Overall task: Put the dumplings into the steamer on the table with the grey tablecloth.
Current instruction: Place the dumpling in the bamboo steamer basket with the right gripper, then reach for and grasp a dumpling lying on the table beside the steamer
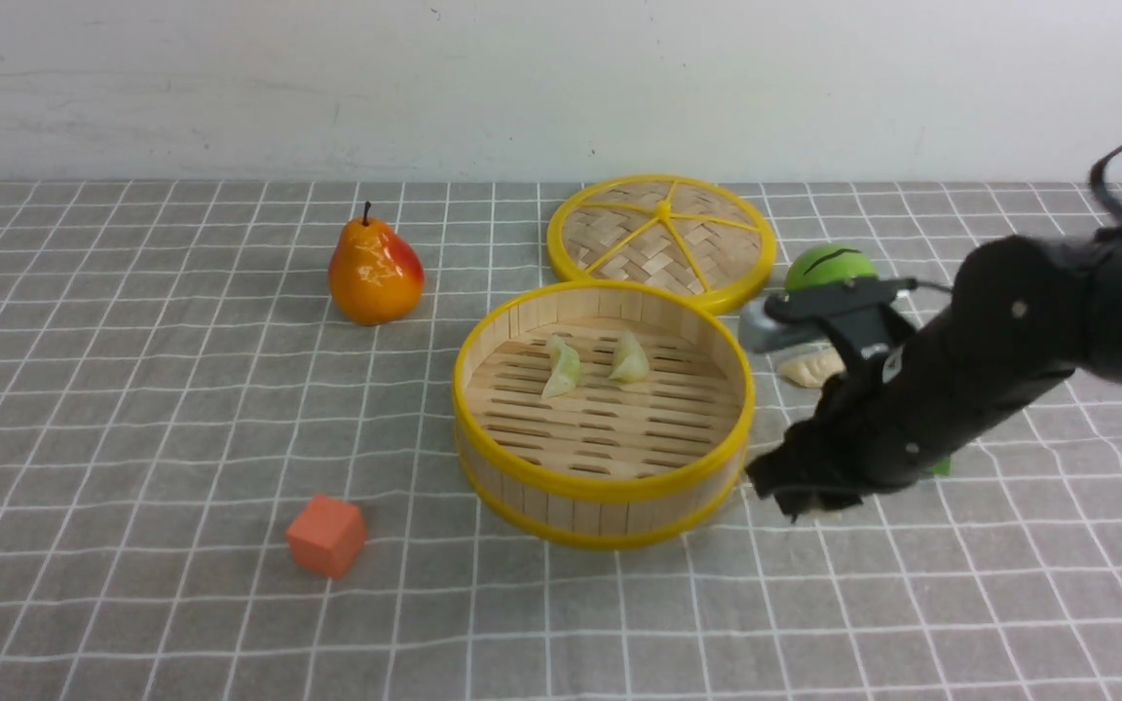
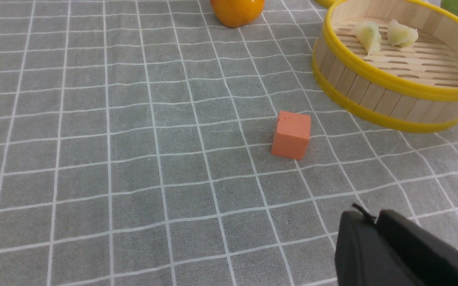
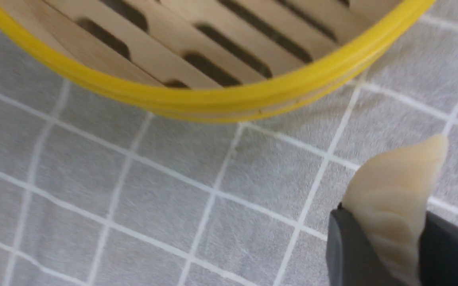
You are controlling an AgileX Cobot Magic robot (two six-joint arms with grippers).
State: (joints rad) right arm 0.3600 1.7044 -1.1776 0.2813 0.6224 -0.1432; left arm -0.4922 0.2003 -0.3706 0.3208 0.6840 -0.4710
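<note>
The steamer (image 1: pixel 603 486) stands mid-table on the grey tablecloth (image 1: pixel 132 409). Two pale greenish dumplings (image 1: pixel 562 368) (image 1: pixel 629 360) lie on its slatted floor, also seen in the left wrist view (image 2: pixel 368 33). A cream dumpling (image 1: pixel 814 368) rests on the cloth to the steamer's right, behind my right arm. My right gripper (image 1: pixel 804 498) hangs low just outside the steamer's near right rim (image 3: pixel 213 97), shut on another cream dumpling (image 3: pixel 396 190) that sticks out between its fingers (image 3: pixel 342 246). My left gripper (image 2: pixel 374 217) is shut and empty above the cloth, near the orange cube.
The woven lid (image 1: pixel 663 239) lies flat behind the steamer. Beside it, to the right, is a green ball-shaped fruit (image 1: pixel 829 265). A pear (image 1: pixel 375 273) stands at the back left, and an orange cube (image 1: pixel 327 535) at the front left. A green cube's edge (image 1: pixel 941 467) peeks from under my right arm.
</note>
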